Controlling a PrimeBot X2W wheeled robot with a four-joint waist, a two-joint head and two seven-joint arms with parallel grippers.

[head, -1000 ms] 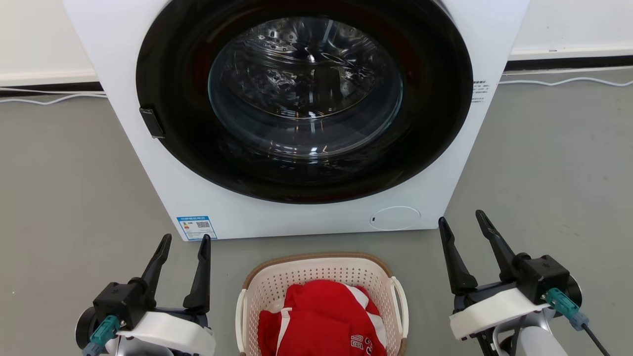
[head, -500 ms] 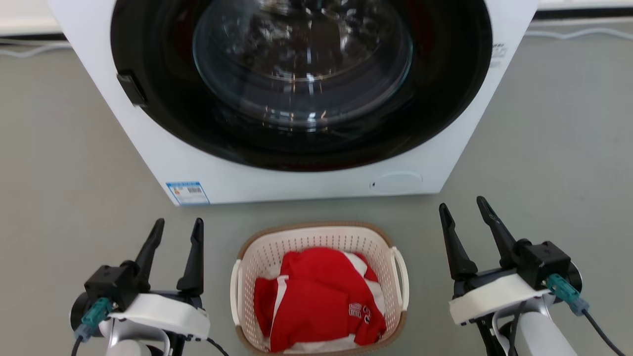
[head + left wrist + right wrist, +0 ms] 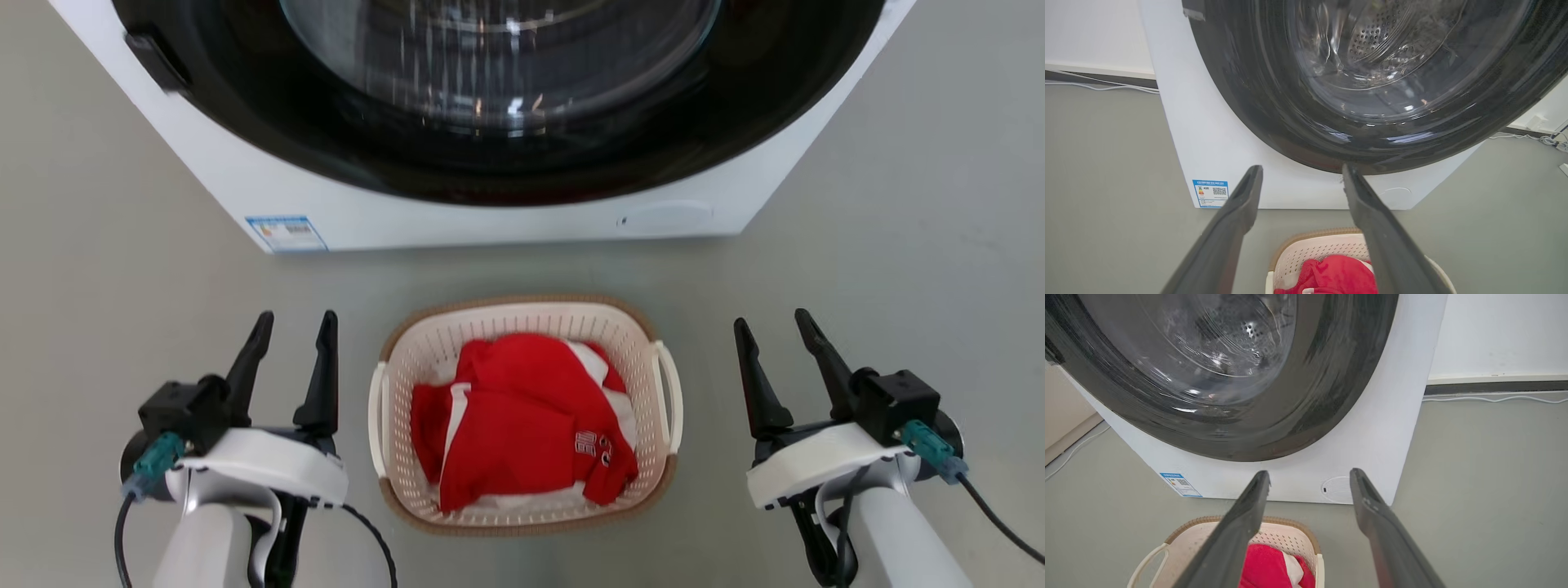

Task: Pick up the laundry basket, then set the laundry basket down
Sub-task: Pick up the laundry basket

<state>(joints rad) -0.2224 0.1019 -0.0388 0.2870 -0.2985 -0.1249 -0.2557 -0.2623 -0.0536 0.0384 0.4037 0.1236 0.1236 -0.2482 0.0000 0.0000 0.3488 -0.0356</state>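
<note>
- The white front-loading washing machine with its round dark glass door (image 3: 457,233) stands ahead of both sets of fingertips. It's your one obstacle if you push forward.
- The small cream perforated plastic laundry basket with a tan woven-look rim (image 3: 522,308) sits on the grey floor (image 3: 898,245) between your grippers. Its long axis seems to run from one gripper to the other.
- A crumpled red-and-white garment (image 3: 522,408) lies inside it.
- Your left gripper (image 3: 297,318) is spread wide and empty. The white left loop handle (image 3: 375,416) lies just inward, so this arm looks slightly nearer.
- Your right gripper (image 3: 771,320) is equally wide and empty, with the white right loop handle (image 3: 674,400) inward of it.
</note>
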